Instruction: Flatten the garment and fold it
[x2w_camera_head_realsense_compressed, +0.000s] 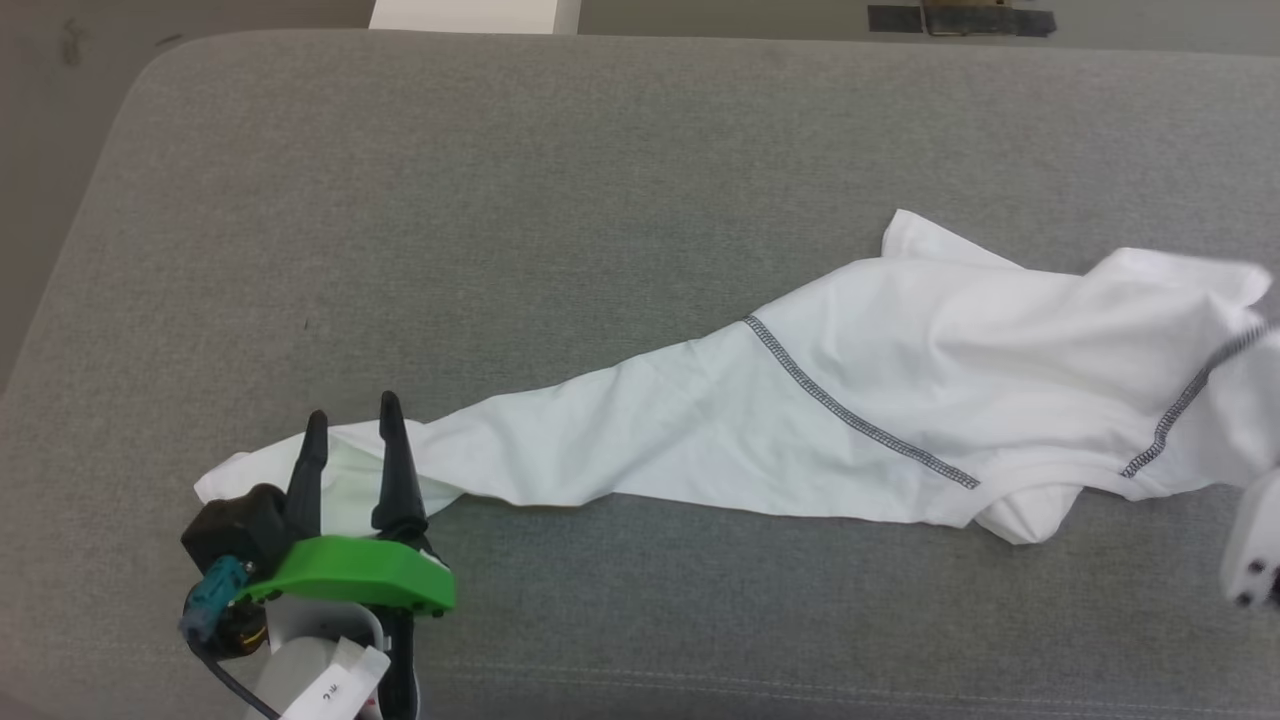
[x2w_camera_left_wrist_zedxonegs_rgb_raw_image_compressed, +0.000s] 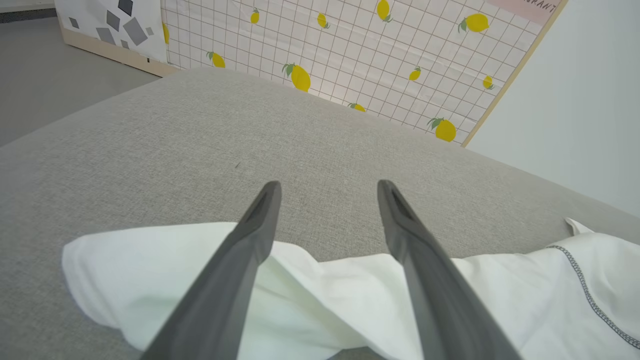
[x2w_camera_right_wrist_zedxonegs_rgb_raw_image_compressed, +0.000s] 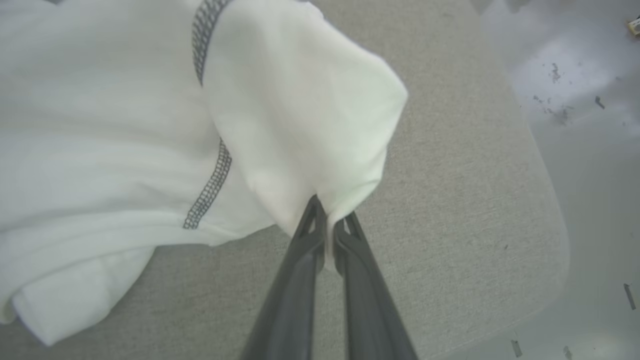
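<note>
The garment (x2w_camera_head_realsense_compressed: 900, 400), a white shirt with dark zigzag seams, lies stretched across the grey cushion from lower left to the right edge of the head view. My left gripper (x2w_camera_head_realsense_compressed: 352, 418) hovers open over its narrow left end, the fingers (x2w_camera_left_wrist_zedxonegs_rgb_raw_image_compressed: 250, 240) straddling the white garment (x2w_camera_left_wrist_zedxonegs_rgb_raw_image_compressed: 310, 295) without pinching it. In the right wrist view my right gripper (x2w_camera_right_wrist_zedxonegs_rgb_raw_image_compressed: 330, 215) is shut on a fold of the garment (x2w_camera_right_wrist_zedxonegs_rgb_raw_image_compressed: 300, 115), which is lifted off the cushion. A pale part of the right arm (x2w_camera_head_realsense_compressed: 1255, 545) shows at the right edge of the head view.
The grey cushion (x2w_camera_head_realsense_compressed: 500, 200) is a broad padded surface with rounded corners; its right edge (x2w_camera_right_wrist_zedxonegs_rgb_raw_image_compressed: 545, 200) drops to a grey floor. A lemon-patterned panel (x2w_camera_left_wrist_zedxonegs_rgb_raw_image_compressed: 360, 55) stands behind the cushion. A white object (x2w_camera_head_realsense_compressed: 475, 14) and dark tape (x2w_camera_head_realsense_compressed: 960, 18) lie past the far edge.
</note>
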